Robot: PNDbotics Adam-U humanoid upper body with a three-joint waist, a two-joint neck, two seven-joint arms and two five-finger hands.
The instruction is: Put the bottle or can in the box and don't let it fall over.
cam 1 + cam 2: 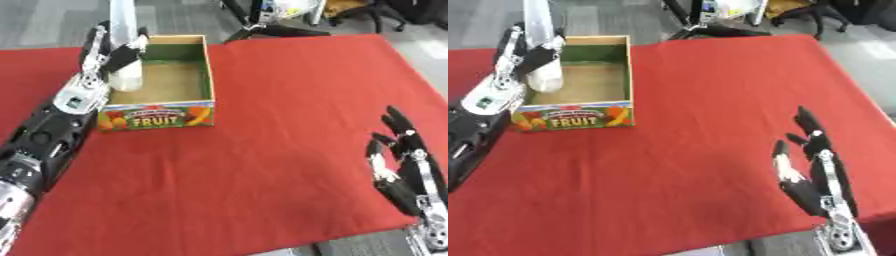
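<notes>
One bottle (125, 55), upright in the curled left hand (112, 55), hangs over the box's (166, 107) left inner edge; right hand (409, 170) idles spread.

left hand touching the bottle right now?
Touching. The left eye view shows the left hand with its fingers curled round the white bottle, upright over the box.

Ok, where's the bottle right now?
In the left eye view the bottle is held upright at upper left, above the left part of the fruit box, with the left hand curled around it.
</notes>
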